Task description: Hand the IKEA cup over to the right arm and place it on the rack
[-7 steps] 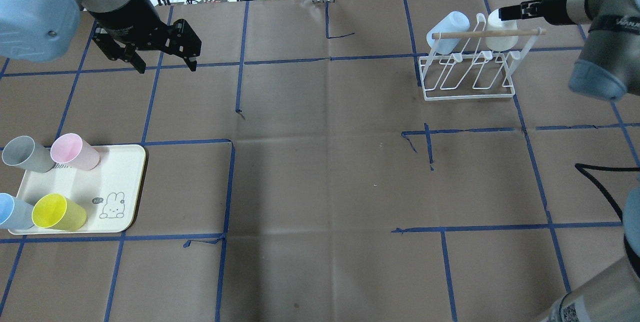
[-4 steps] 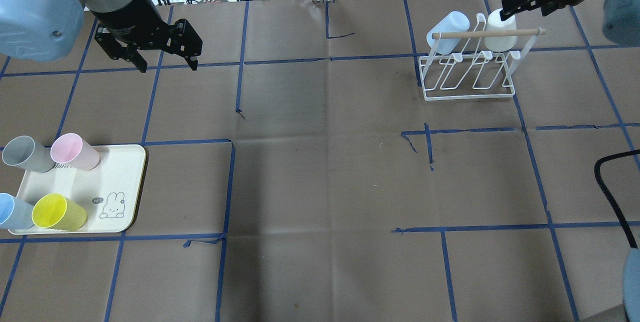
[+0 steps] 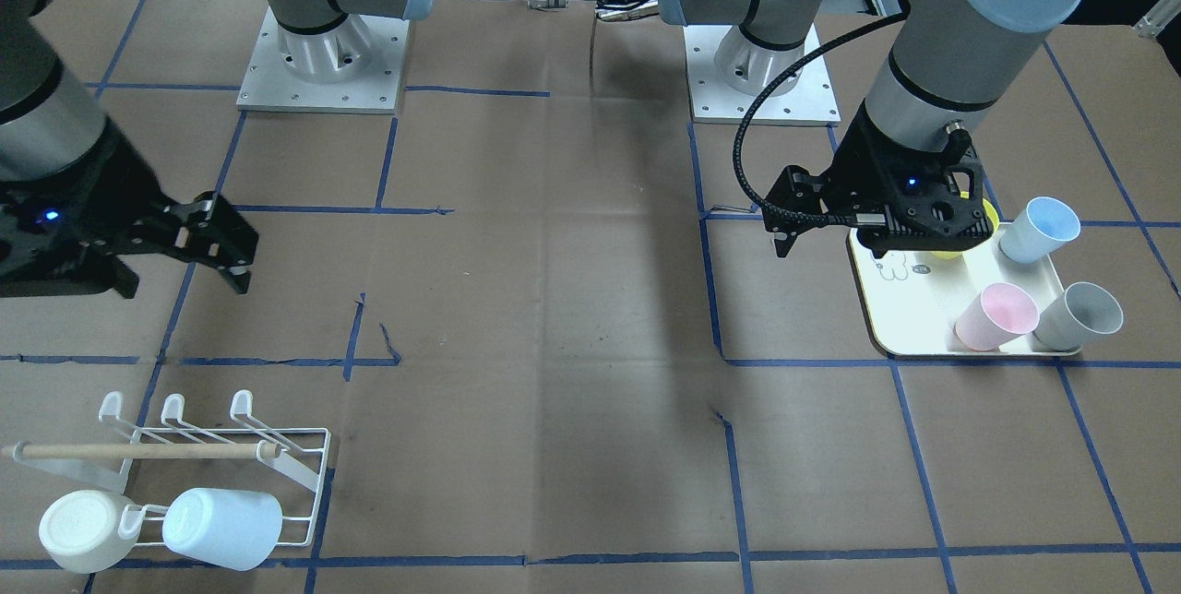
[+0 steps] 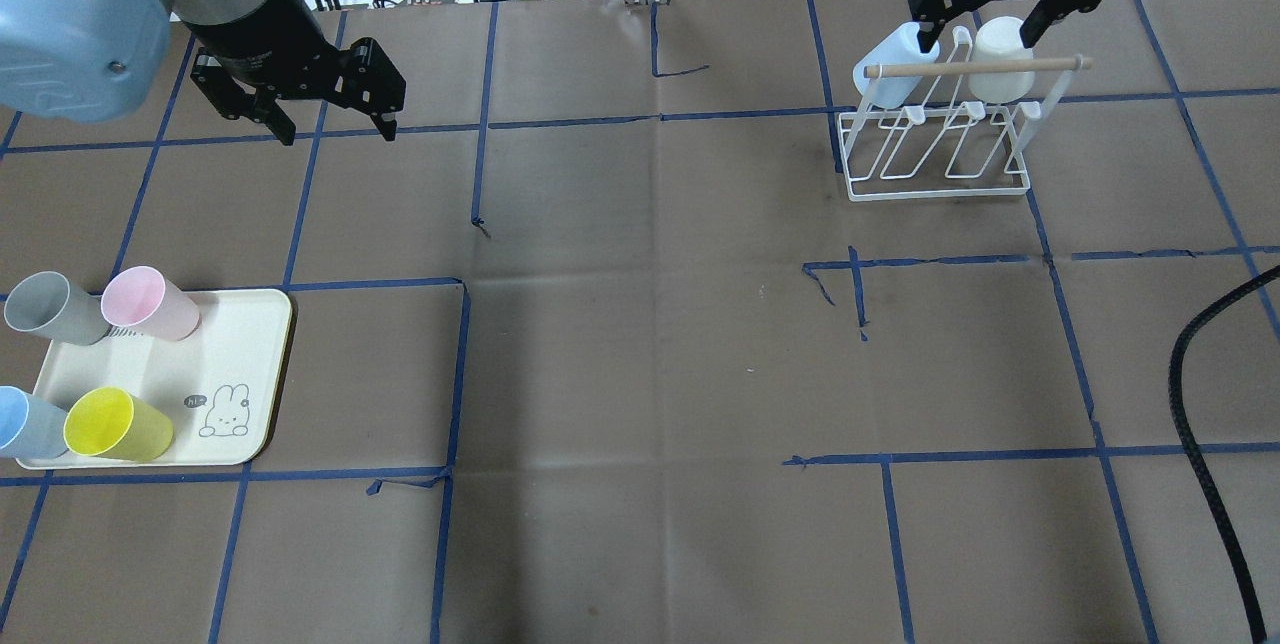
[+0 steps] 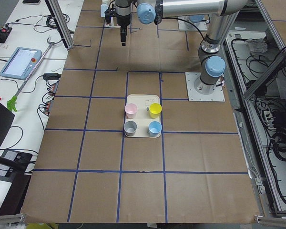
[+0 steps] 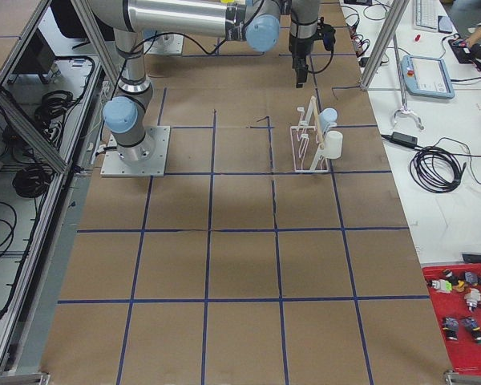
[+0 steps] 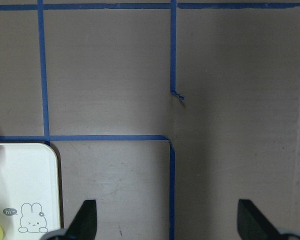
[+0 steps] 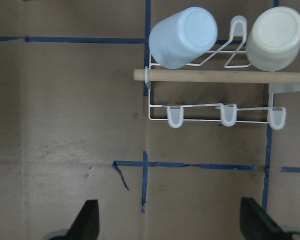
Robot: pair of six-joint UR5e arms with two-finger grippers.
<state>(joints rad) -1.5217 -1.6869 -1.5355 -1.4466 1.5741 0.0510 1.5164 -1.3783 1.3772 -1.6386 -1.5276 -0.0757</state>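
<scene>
Several IKEA cups lie on a cream tray (image 4: 240,364) at the table's left: grey (image 4: 50,307), pink (image 4: 150,304), pale blue (image 4: 25,422) and yellow (image 4: 115,424). My left gripper (image 4: 337,136) hangs open and empty above the table, well beyond the tray. The white wire rack (image 4: 940,179) stands at the far right with a pale blue cup (image 4: 895,64) and a white cup (image 4: 1003,74) upside down on its back prongs. My right gripper (image 4: 982,32) hovers open and empty above the rack's near side. In the right wrist view the rack (image 8: 205,106) lies ahead of the spread fingers.
Blue tape lines grid the brown paper table. A black cable (image 4: 1210,444) curves in at the right edge. Cables and power bricks lie past the table's far edge. The rack's front prongs (image 8: 225,115) are bare.
The right arm has swung round, and its gripper has gone from the right of the white cup to above the rack's near side, turned to point down. The left gripper has hardly moved.
</scene>
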